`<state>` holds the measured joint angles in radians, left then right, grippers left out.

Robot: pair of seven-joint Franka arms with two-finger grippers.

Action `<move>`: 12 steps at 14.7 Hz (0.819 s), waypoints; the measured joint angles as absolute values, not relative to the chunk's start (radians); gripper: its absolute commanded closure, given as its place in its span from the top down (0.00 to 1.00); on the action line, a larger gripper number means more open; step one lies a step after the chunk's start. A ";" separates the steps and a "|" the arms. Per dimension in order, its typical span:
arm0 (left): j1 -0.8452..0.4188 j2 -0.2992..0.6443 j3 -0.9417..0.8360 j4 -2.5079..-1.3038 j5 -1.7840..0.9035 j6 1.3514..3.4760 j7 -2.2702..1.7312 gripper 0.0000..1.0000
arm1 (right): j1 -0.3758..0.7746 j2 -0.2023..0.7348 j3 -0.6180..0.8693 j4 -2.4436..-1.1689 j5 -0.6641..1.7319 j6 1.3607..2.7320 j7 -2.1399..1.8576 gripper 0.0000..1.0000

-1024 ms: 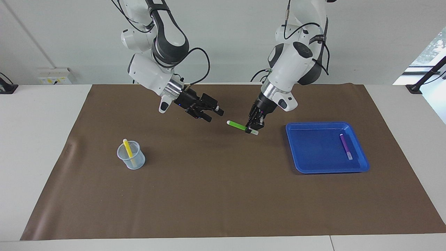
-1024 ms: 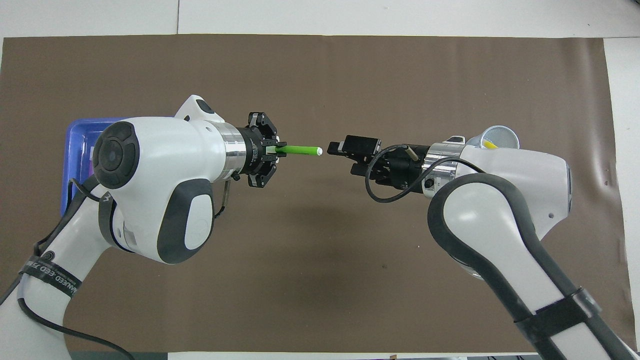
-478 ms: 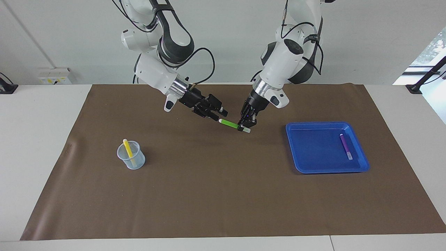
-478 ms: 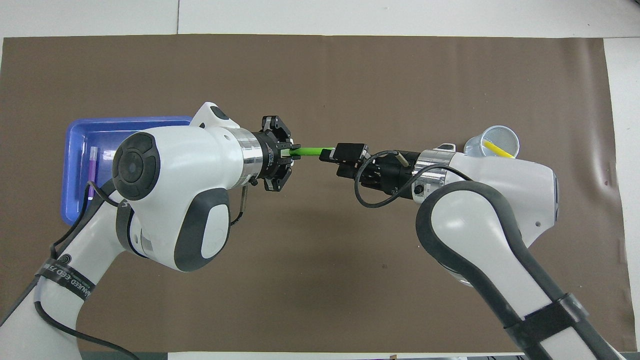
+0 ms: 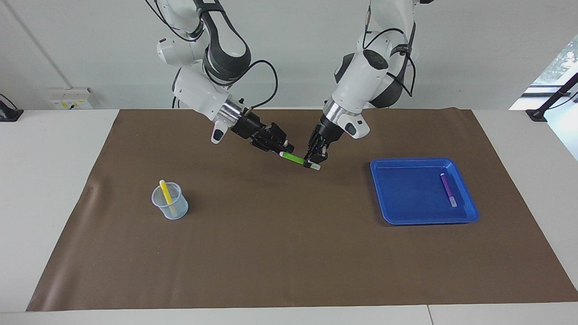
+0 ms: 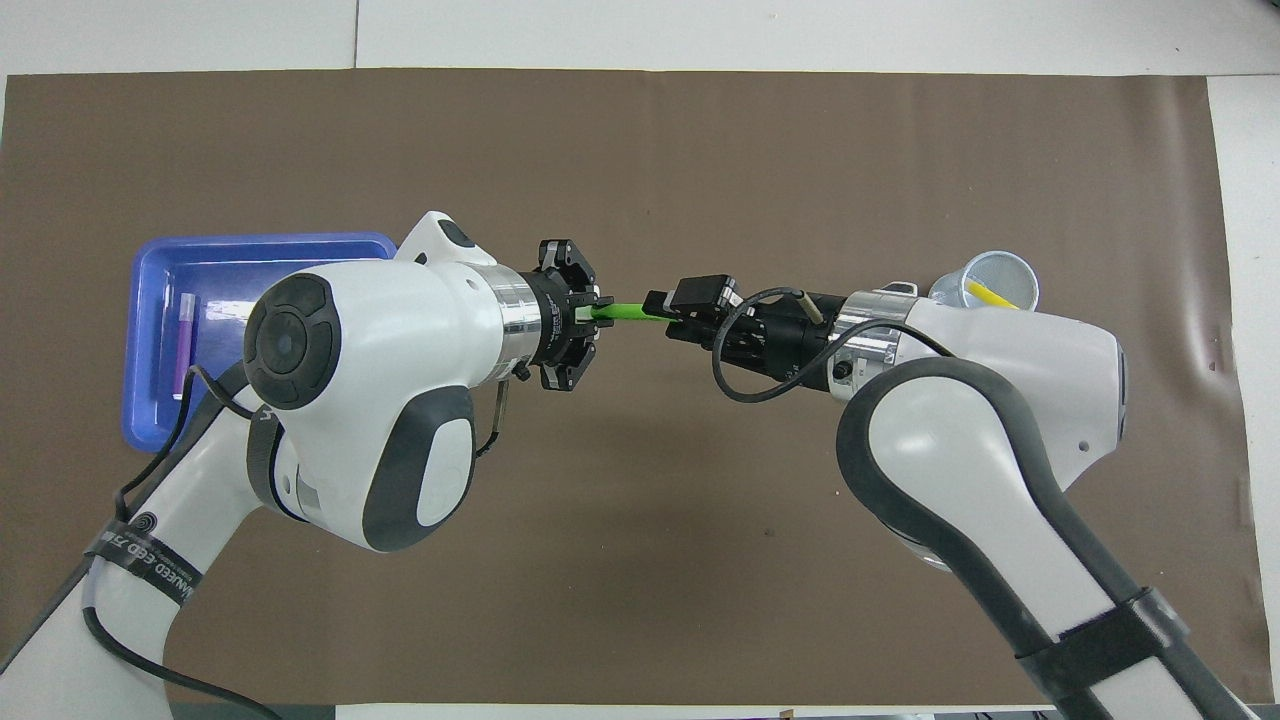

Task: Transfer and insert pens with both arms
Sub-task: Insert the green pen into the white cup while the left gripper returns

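My left gripper (image 5: 313, 163) (image 6: 597, 314) is shut on the pale-ended part of the bright green pen (image 5: 293, 158) (image 6: 628, 312) and holds it tilted in the air, free end higher, over the middle of the brown mat. My right gripper (image 5: 285, 149) (image 6: 668, 315) is at the pen's free end, with that end reaching in between its jaws. The yellow pen (image 5: 165, 191) (image 6: 990, 296) stands slanted in a clear cup (image 5: 174, 210) (image 6: 1030, 285) toward the right arm's end. Toward the left arm's end, the purple pen (image 5: 448, 189) (image 6: 185, 335) lies in a blue tray (image 5: 406, 198) (image 6: 250, 260).
A brown mat (image 5: 271, 253) covers most of the white table. The cup stands farther from the robots than the two grippers, and the tray is about as far from them as the grippers. My right arm partly covers the cup in the overhead view.
Both grippers have moved toward each other. The gap between the green pen's free end and my right gripper has closed, and that end now sits between its jaws, which have narrowed.
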<state>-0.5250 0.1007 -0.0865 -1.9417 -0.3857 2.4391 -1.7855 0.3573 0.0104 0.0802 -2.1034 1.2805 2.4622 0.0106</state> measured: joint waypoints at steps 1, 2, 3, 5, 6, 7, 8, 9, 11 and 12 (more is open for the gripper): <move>-0.525 0.101 -0.086 -1.942 -0.386 2.439 -1.785 0.00 | 0.357 0.010 0.080 -2.103 1.280 2.463 0.011 0.46; -0.525 0.101 -0.086 -1.942 -0.386 2.439 -1.785 0.00 | 0.356 0.010 0.079 -2.103 1.280 2.464 0.011 0.46; -0.525 0.101 -0.086 -1.942 -0.386 2.439 -1.785 0.00 | 0.356 0.010 0.078 -2.103 1.280 2.465 0.011 0.44; -0.526 0.101 -0.086 -1.942 -0.386 2.439 -1.786 0.00 | 0.355 0.011 0.077 -2.104 1.280 2.466 0.011 0.38; -0.526 0.101 -0.086 -1.942 -0.386 2.439 -1.786 0.00 | 0.354 0.011 0.077 -2.103 1.280 2.466 0.011 0.30; -0.526 0.100 -0.085 -1.941 -0.386 2.440 -1.787 0.00 | 0.353 0.011 0.077 -2.105 1.280 2.466 0.011 0.22; -0.526 0.100 -0.082 -1.938 -0.386 2.440 -1.787 0.00 | 0.351 0.012 0.076 -2.107 1.280 2.466 0.011 0.10; -0.526 0.100 -0.081 -1.936 -0.386 2.439 -1.787 0.00 | 0.350 0.013 0.076 -2.108 1.280 2.466 0.011 0.00; -0.527 0.101 -0.081 -1.936 -0.387 2.440 -1.790 0.00 | 0.350 0.013 0.076 -2.107 1.281 2.467 0.011 0.00; -0.527 0.101 -0.081 -1.936 -0.387 2.440 -1.792 0.00 | 0.349 0.013 0.076 -2.107 1.281 2.467 0.011 0.00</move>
